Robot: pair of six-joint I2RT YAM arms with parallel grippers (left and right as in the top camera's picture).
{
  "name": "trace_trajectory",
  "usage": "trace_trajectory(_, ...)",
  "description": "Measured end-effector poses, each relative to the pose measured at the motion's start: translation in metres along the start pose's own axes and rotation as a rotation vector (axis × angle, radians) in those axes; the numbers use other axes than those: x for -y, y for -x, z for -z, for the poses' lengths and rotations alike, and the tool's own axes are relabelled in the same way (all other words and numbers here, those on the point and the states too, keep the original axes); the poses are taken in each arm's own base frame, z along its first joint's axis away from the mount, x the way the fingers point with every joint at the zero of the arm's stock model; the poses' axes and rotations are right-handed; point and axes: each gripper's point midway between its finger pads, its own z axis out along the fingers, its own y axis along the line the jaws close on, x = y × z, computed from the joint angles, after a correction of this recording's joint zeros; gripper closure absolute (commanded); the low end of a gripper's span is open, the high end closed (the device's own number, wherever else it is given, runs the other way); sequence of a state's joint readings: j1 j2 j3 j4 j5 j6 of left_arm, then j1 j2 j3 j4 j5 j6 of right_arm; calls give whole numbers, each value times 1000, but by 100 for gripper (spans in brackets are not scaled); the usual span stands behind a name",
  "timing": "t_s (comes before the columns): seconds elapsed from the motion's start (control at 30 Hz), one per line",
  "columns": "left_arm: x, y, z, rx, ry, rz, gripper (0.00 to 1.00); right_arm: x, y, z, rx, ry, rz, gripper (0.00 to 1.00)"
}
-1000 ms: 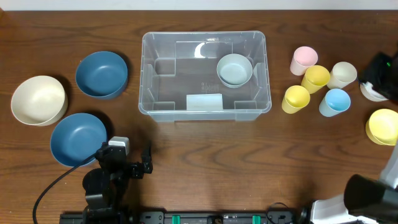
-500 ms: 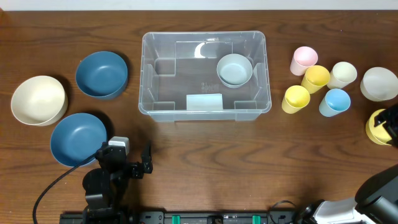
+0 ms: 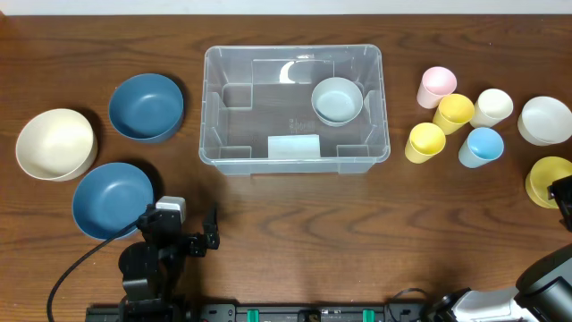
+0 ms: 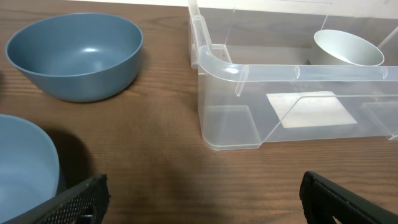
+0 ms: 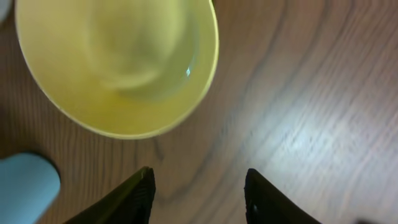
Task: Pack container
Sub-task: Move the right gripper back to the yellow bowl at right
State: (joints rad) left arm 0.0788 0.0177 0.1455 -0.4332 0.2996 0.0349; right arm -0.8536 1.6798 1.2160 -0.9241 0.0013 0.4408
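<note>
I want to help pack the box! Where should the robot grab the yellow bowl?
The yellow bowl sits upright with its mouth open, so probably pinch its rim from straight above, one finger inside and one outside. Its sloping round sides would likely slip out of a squeeze.

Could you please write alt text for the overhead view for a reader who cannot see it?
A clear container holding one pale bowl sits in the middle. To its left are a cream bowl and two blue bowls; to its right, five small cups, a white bowl and a yellow bowl.
</note>
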Motion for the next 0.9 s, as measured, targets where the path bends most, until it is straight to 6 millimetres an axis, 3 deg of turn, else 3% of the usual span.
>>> trace_trajectory(0.27,0,0,0,0,0,0,2,1,9,-14,51,-4,-10,53)
trace_trajectory(0.47,0,0,0,0,0,0,2,-1,19,-35,63,-16,-17,56)
trace_trajectory(0.57,0,0,0,0,0,0,2,-2,22,-48,58,-21,-18,66)
trace_trajectory(0.7,0,0,0,0,0,0,2,0,22,-61,45,-38,-24,99)
trace_trajectory(0.9,0,0,0,0,0,0,2,-5,20,-59,37,-12,-34,99)
